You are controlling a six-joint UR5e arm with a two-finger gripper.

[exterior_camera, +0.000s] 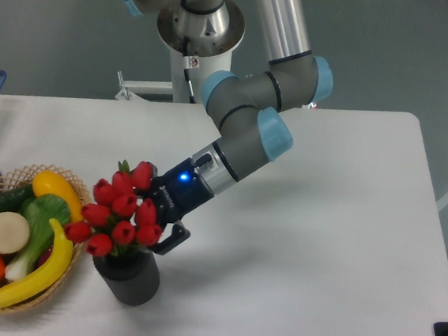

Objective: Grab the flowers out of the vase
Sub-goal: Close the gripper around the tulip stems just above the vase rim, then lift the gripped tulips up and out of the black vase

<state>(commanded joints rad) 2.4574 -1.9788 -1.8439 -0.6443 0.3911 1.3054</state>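
Vase [128, 279] w/ flowers [121, 210]; hand [157, 223] at bunch, not closed on stems.

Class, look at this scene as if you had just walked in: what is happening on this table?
A robot arm reaches its gripper into a bunch of red tulips standing in a dark vase on a white table. The flowers are still in the vase. The blooms hide the fingertips, but the gripper has not closed on the stems. A basket of fruit and vegetables sits beside the vase.
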